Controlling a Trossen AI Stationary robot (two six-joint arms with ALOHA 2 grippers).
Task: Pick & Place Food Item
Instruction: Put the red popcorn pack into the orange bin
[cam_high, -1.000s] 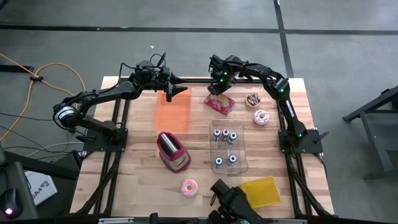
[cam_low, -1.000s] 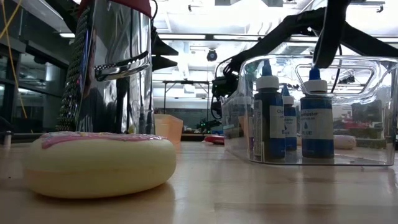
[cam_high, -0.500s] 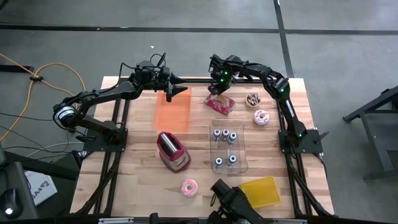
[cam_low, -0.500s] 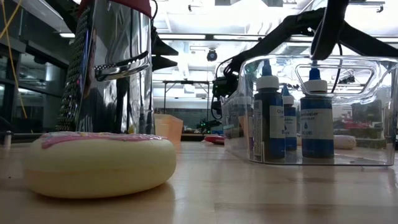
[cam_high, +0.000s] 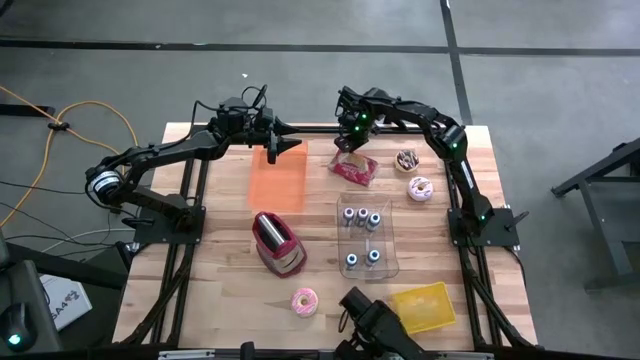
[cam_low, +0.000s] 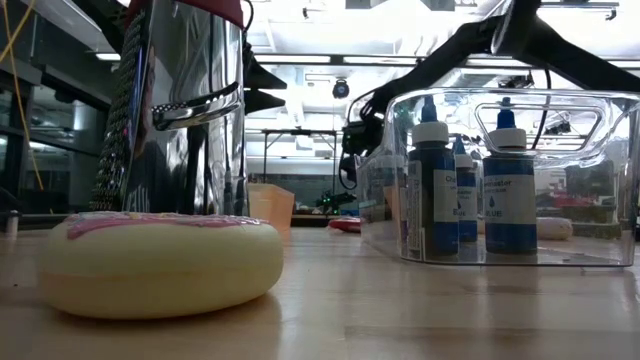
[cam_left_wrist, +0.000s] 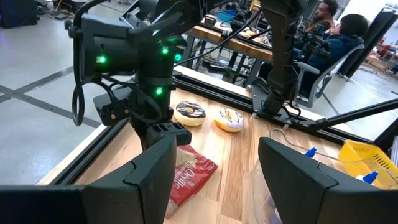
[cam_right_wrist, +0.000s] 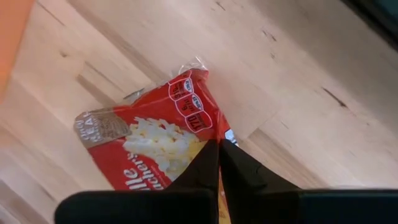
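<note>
Since a second ago the right gripper (cam_high: 349, 143) has drawn its fingers (cam_right_wrist: 208, 163) together from partly open to fully shut, and the arm itself has barely shifted above the far edge of the bench (cam_high: 220, 255). The red popcorn bag (cam_high: 355, 167) lies flat on the bench near that far edge, between the orange tray (cam_high: 277, 181) on its left and two donuts (cam_high: 414, 175) on its right. In the right wrist view the two dark fingers meet as a single closed point directly over the bag (cam_right_wrist: 149, 143), pressed onto its edge near the crimped end, so the fingers appear to be pinching the wrapper rather than standing beside it. The bag's long axis runs on a slant, from the far corner beneath the fingers toward the clear bin of bottles (cam_high: 366, 238) nearer the front. The right arm is plainly the closer one; the left gripper (cam_high: 283, 146) hangs over the far end of the orange tray, its fingers (cam_left_wrist: 149, 167) spread wide and holding nothing, looking across at the bag (cam_left_wrist: 188, 178). A judgement: the grip sits at one end of the bag, so on lifting the rest would likely droop and swing below the fingers.
</note>
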